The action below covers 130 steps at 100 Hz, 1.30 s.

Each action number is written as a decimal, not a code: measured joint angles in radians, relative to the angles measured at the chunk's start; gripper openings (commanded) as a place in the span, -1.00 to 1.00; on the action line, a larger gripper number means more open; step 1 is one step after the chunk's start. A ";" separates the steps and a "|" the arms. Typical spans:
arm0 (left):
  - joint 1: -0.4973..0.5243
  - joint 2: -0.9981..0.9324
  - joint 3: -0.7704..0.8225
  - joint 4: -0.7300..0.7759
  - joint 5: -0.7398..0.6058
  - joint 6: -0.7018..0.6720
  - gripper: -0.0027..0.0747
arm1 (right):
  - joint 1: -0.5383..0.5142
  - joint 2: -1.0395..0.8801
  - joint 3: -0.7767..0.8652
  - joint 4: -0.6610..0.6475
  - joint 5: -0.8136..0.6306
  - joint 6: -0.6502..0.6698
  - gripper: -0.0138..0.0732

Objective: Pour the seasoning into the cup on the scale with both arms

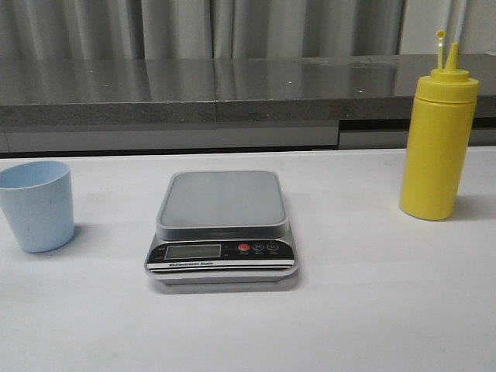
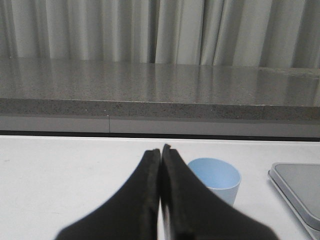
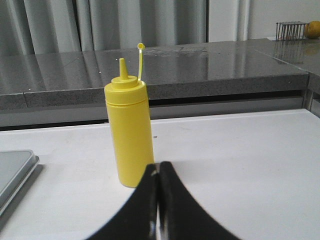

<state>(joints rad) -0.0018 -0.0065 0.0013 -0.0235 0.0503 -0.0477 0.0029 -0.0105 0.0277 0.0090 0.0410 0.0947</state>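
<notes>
The pale blue cup (image 1: 36,204) stands upright and empty on the white table at the left. The grey scale (image 1: 222,225) sits in the middle, its platform bare. The yellow seasoning bottle (image 1: 436,145) stands upright at the right, its cap off the nozzle on its tether. Neither gripper shows in the front view. In the left wrist view my left gripper (image 2: 160,149) is shut and empty, short of the cup (image 2: 215,178), with the scale's corner (image 2: 297,187) beside it. In the right wrist view my right gripper (image 3: 159,165) is shut and empty, just short of the bottle (image 3: 129,130).
A grey stone counter (image 1: 232,93) with curtains behind runs along the table's far edge. A wire rack with an orange fruit (image 3: 312,29) stands on the counter far off in the right wrist view. The scale's edge (image 3: 15,172) shows there too.
</notes>
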 measured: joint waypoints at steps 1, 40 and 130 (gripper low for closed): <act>0.000 0.000 0.000 0.000 0.000 0.000 -0.98 | 0.000 0.000 0.000 0.000 0.000 0.000 -0.84; 0.000 0.000 0.000 0.000 0.000 0.000 -0.98 | 0.000 0.000 0.000 0.000 0.000 0.000 -0.84; 0.000 0.198 -0.175 -0.013 0.135 0.000 -0.99 | 0.000 0.000 0.000 0.000 0.000 0.000 -0.84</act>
<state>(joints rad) -0.0018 0.1916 -0.1735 -0.0366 0.1858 -0.0477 0.0029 -0.0105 0.0277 0.0090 0.0410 0.0947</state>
